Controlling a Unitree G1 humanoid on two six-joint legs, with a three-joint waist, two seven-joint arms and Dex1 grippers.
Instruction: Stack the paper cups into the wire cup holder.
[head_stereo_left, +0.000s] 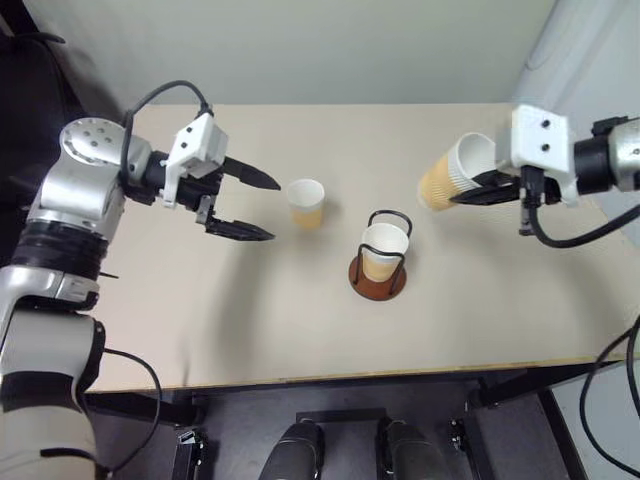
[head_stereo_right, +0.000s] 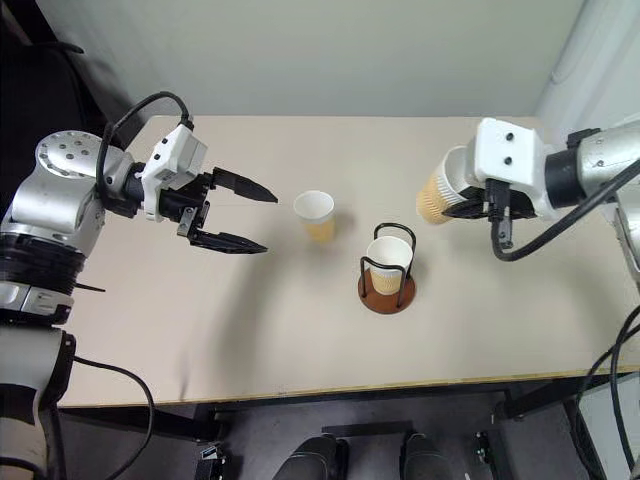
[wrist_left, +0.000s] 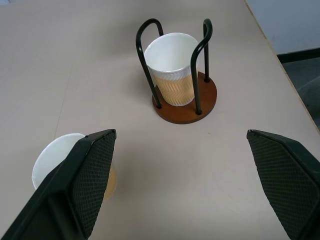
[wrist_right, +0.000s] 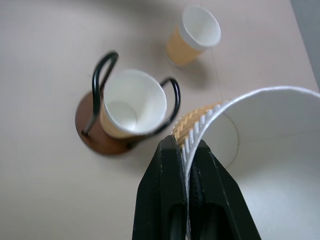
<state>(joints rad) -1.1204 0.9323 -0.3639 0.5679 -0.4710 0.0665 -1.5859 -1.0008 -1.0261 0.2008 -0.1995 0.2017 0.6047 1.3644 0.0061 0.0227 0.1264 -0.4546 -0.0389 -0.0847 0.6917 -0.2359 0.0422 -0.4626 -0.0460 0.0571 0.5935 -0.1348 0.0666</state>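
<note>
The wire cup holder (head_stereo_left: 378, 276), a brown disc with black wire loops, stands mid-table with one paper cup (head_stereo_left: 383, 248) seated in it. A second paper cup (head_stereo_left: 306, 203) stands upright on the table to the holder's left. My right gripper (head_stereo_left: 478, 190) is shut on the rim of a third paper cup (head_stereo_left: 452, 174), held tilted in the air above and to the right of the holder. One finger (wrist_right: 162, 195) is outside the wall and one inside. My left gripper (head_stereo_left: 255, 205) hangs open just left of the standing cup, not touching it.
The beige table (head_stereo_left: 200, 310) has its front edge close to me and a wall behind it. Black cables (head_stereo_left: 560, 235) trail from both arms. Floor and table legs lie beyond the front edge.
</note>
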